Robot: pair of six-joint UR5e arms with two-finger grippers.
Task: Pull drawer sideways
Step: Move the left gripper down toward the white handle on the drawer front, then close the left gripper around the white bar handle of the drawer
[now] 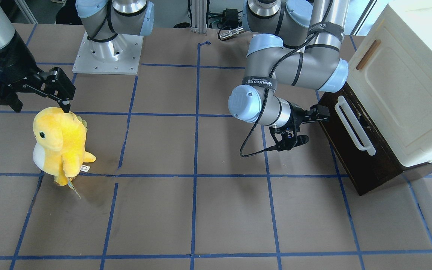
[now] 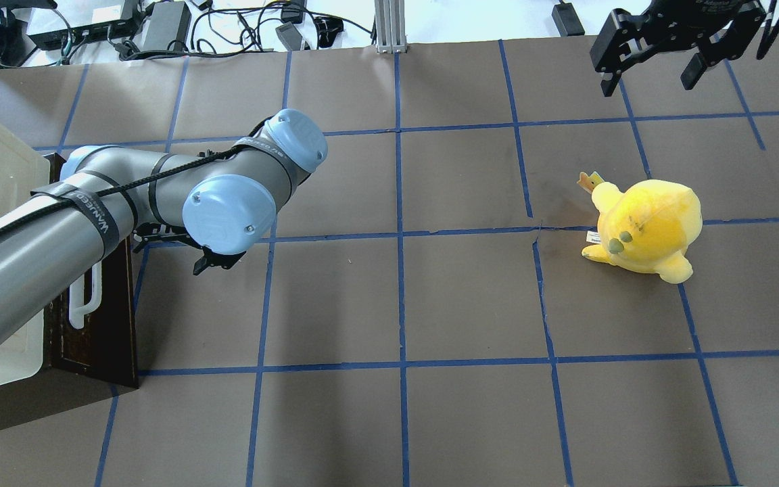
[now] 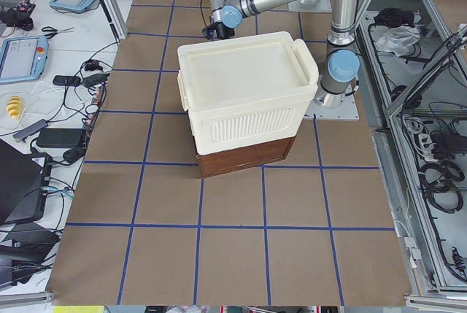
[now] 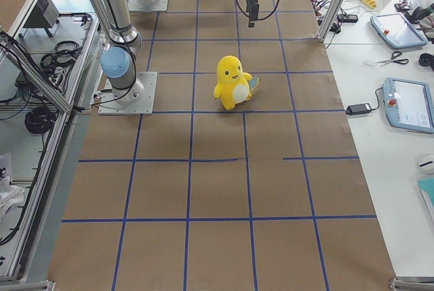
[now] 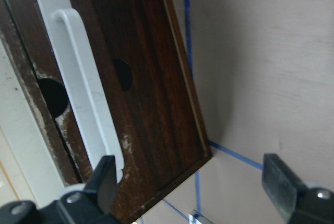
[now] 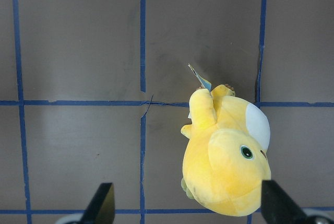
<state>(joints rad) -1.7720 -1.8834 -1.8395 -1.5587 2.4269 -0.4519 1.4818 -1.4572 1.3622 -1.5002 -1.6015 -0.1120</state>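
The dark-brown drawer sits at the base of the cream-white cabinet, with its long white bar handle facing the table's middle. My left gripper is open and empty just in front of the handle's far end. In the left wrist view the drawer front and the handle fill the left half. One finger lies by the handle's end and the other is over bare table. My right gripper is open and empty, high above the table.
A yellow plush toy stands on the table below the right gripper and shows in the right wrist view. The cabinet door has a small brown handle. Brown paper with blue tape lines covers the table.
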